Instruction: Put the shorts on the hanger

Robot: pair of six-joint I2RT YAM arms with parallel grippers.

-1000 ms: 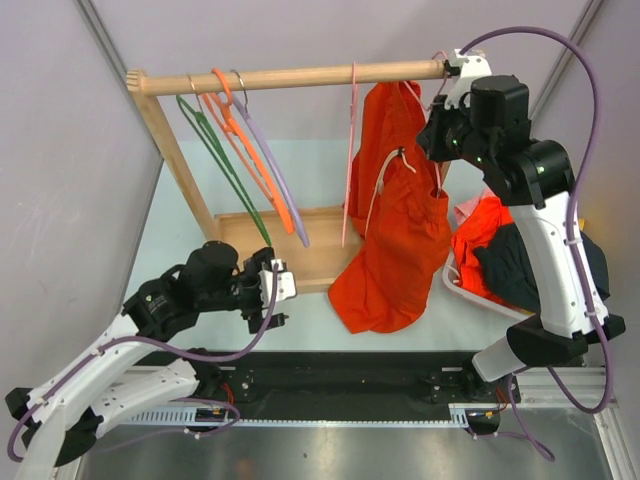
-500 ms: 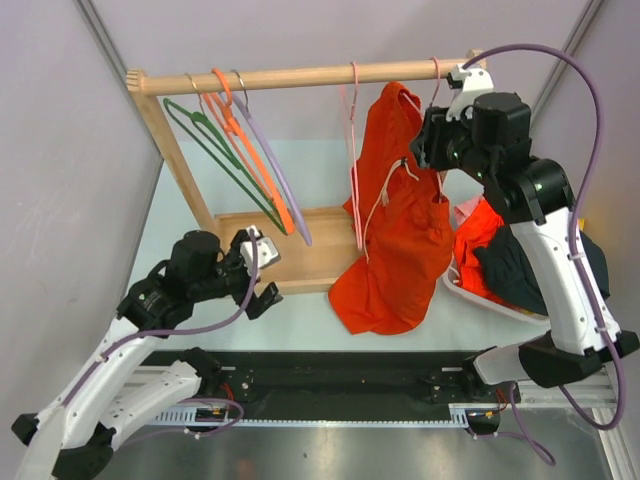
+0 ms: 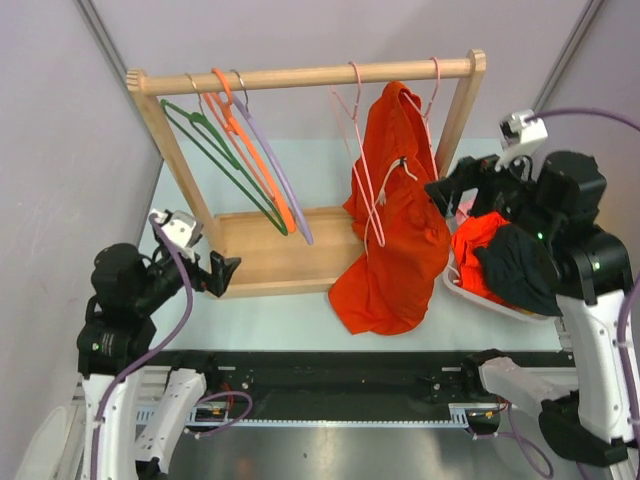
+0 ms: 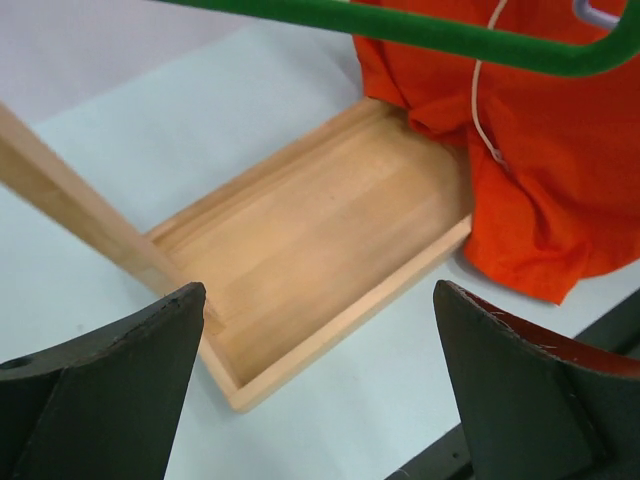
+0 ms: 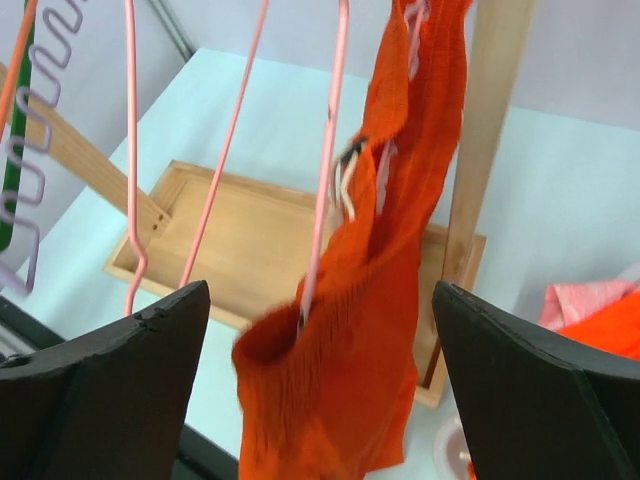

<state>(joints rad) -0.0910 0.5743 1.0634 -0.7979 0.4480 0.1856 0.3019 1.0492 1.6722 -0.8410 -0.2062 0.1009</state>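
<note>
The orange-red shorts point(image 3: 395, 215) hang from the wooden rod on a pale-pink hanger point(image 3: 433, 80), with their lower end resting on the table. In the right wrist view the hanger's wire point(image 5: 328, 150) runs down into the shorts point(image 5: 370, 330). My right gripper point(image 3: 450, 192) is open just right of the shorts, with nothing between its fingers; the same shows at the wrist point(image 5: 320, 290). My left gripper point(image 3: 220, 272) is open at the rack's left foot, well away from the shorts point(image 4: 540, 180), and holds nothing point(image 4: 318, 290).
A second pink hanger point(image 3: 352, 110) hangs bare left of the shorts. Green point(image 3: 215, 150), orange point(image 3: 250, 150) and lilac point(image 3: 282, 180) hangers hang at the rod's left. The rack's wooden base tray point(image 3: 290, 255) and right post point(image 3: 455, 120) stand close by. A white basket point(image 3: 470, 290) of clothes sits at the right.
My right gripper has opened, let go of the hanger's hook at the rod and drawn back down to the right. The left arm has pulled back to the left.
</note>
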